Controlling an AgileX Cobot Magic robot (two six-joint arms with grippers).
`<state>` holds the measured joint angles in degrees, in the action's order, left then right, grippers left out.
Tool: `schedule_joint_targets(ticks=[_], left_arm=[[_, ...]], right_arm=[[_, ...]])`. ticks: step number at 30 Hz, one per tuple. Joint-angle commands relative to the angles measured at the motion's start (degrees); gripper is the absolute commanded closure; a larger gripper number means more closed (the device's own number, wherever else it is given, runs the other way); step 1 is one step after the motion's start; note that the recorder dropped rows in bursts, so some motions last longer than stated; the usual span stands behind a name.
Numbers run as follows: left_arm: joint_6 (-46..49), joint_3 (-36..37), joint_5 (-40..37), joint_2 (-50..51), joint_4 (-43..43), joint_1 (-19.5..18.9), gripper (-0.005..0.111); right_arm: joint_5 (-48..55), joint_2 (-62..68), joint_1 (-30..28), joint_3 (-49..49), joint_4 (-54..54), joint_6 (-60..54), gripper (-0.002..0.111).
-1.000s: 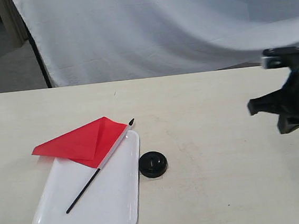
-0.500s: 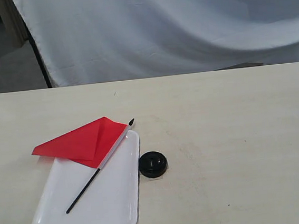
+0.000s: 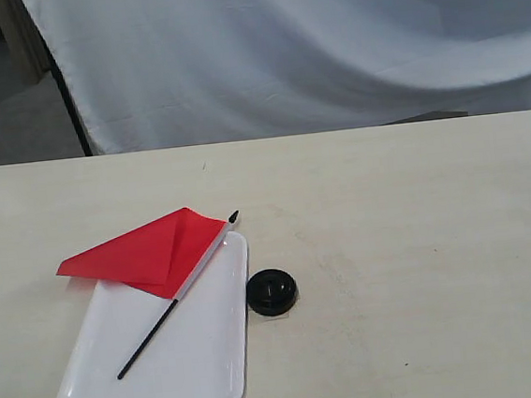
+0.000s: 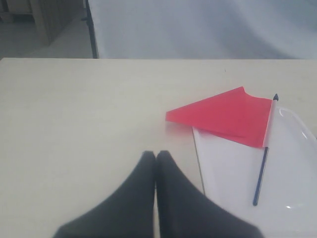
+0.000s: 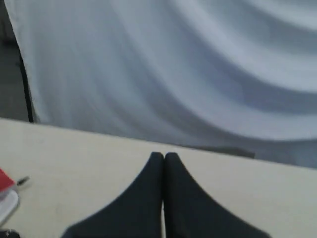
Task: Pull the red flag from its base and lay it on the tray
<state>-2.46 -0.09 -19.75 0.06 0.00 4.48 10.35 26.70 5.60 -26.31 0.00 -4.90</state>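
left gripper (image 4: 156, 154) is pinched right together, fingers touching, nothing between them, sitting over bare table (image 3: 420, 240) just off the tray's side. right gripper (image 5: 164, 155) is the same story, closed tight and empty-handed, facing the draped white cloth (image 3: 327, 52) behind the table, with only a sliver of red and the pole tip at the edge of its view. now the red flag (image 3: 153, 252): it's lying flat on the tray (image 3: 194, 380), its pole running on a diagonal, butt end down toward the tray's near-left part, pointed black tip up at the far-right corner and poking just past the rim there. the red cloth fans out to the left of the pole, folded over on itself, spilling beyond the tray's far-left edge onto the table. the tray itself carries the flag and that's all, the near half of it bare white. the base (image 3: 272, 291) sits on the table just beside the tray's right rim, close but apart from the pole, flat on its underside. whether it touches the rim, can't tell from here.
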Motion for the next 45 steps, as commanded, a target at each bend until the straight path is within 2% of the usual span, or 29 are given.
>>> schedule_joint_targets(ticks=[1, 8, 18, 22, 34, 35, 36, 45], left_arm=[[0.1, 0.1, 0.2, -0.1, 0.0, 0.4, 0.107], [0.1, 0.1, 0.2, -0.1, 0.0, 0.4, 0.107], [0.1, 0.1, 0.1, -0.1, 0.0, 0.4, 0.107], [0.1, 0.1, 0.1, -0.1, 0.0, 0.4, 0.107], [0.1, 0.1, 0.1, -0.1, 0.0, 0.4, 0.107], [0.1, 0.1, 0.1, -0.1, 0.0, 0.4, 0.107], [0.1, 0.1, 0.1, -0.1, 0.0, 0.4, 0.107], [0.1, 0.1, 0.1, -0.1, 0.0, 0.4, 0.107]], right_arm=[[-6.2, -12.1, 1.2, 4.8, 3.1, -0.4, 0.109], [-8.8, -26.7, 1.3, 9.1, 3.1, -0.3, 0.109], [-7.6, -26.7, 1.4, 7.0, 5.6, 0.9, 0.109], [0.9, -26.7, 1.4, 7.5, 7.8, 6.2, 0.109], [-6.2, -26.7, 1.4, 26.3, 7.4, 5.7, 0.109], [-6.2, -26.7, 1.4, 26.3, 7.4, 5.5, 0.109], [-1.2, -26.7, 1.4, 26.3, 7.2, 5.5, 0.109], [-0.8, -26.7, 1.4, 26.3, 6.6, 4.9, 0.109]])
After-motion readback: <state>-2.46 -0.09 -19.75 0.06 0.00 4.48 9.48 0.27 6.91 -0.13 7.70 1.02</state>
